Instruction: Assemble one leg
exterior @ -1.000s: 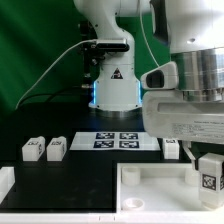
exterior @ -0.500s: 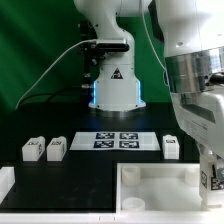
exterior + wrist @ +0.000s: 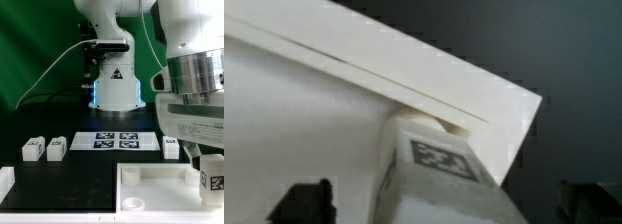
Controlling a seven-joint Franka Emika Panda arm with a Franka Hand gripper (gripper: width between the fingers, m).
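One leg is the piece in play. You will find it at the lower right of the exterior view, tag facing the camera, directly under the gripper and at the near right corner of the tray. From the wrist camera its far end runs up to that corner, where the rim's two edges meet, and it leans a little rather than standing square to the tray. I read that placement as lining the leg up with a corner socket. You cannot see the socket itself, though, nor whether the end sits in it.

The dark fingers show on either side of the leg, with a gap between each one and the leg's flanks. In the exterior view the leg hides the tip of the one finger in sight. The gripper is not clamped on the leg but standing loose around it. It has to close before you trust any twist or lift.

Three other legs wait on the dark surface: two side by side at the middle left, one just right of the marker board. None lies in the tray, which I judge leaves the corner free for the arm.
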